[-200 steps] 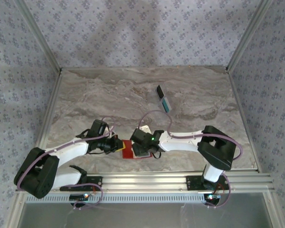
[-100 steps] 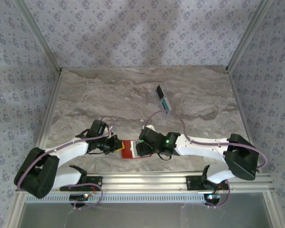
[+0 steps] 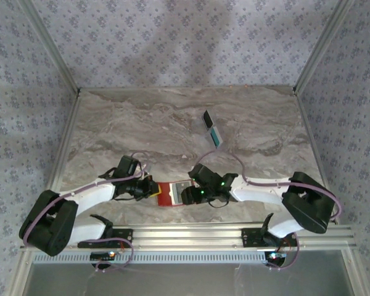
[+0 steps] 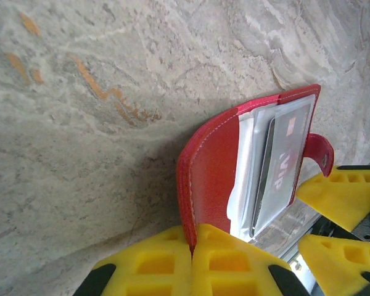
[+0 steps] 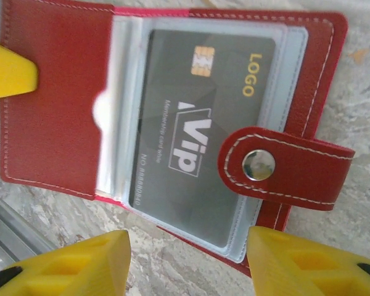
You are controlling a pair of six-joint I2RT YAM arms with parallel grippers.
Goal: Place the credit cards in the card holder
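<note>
Marble-look bench (image 3: pixel 123 129), flowery wallpaper walls (image 3: pixel 172 43) round it, alu rails at the near edge. Ok, I've got the card holder (image 3: pixel 168 193) lying open on the bench close to the front edge, right btwn my two arms. Left tool (image 4: pixel 192 246): yellow fingers pressed tight together on the edge of the red cover, pinching it, w/ that cover standing up off the marble on its side. Right tool (image 5: pixel 185 262): jaws well apart, fingertips flanking the holder's edge, nothing clamped btwn them as far as I can see. Right wrist cam looks onto the inside of the holder: clear plastic pocket w/ a dark grey card (image 5: pixel 197 142) sitting in it, gold chip, "LOGO" and "VIP" printed on it. Snap strap (image 5: pixel 277 166) comes over from the outer edge and lies across that card, silver button facing up. Left tool's yellow finger pokes in at the far corner of the red cover in this view. Two more cards well apart from all this, further out on the bench, right of centre: a dark card w/ pale part (image 3: pixel 207 118) and a teal card (image 3: pixel 216 136), lying end to end; touching or just beside, can't tell.
</note>
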